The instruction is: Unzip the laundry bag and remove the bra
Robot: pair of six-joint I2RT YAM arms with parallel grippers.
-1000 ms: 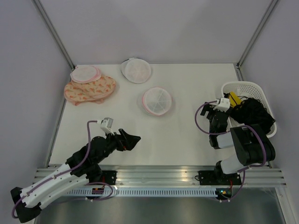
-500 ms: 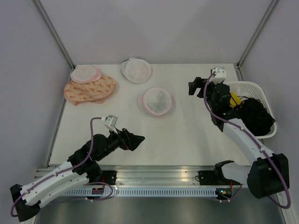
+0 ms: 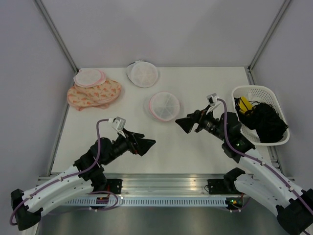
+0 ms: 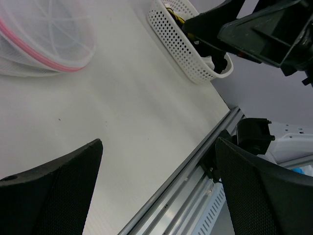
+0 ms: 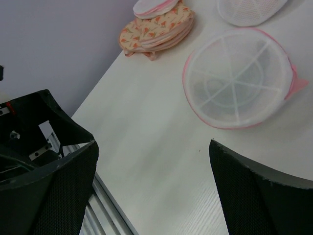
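The round laundry bag with a pink rim lies near the middle of the table. The right end effector hangs just beside it, wide open and empty. The left end effector, by the near edge, is wide open and empty too.

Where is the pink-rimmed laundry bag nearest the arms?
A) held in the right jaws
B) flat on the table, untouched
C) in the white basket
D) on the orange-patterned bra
B: the laundry bag lies flat on the table, with nothing touching it.
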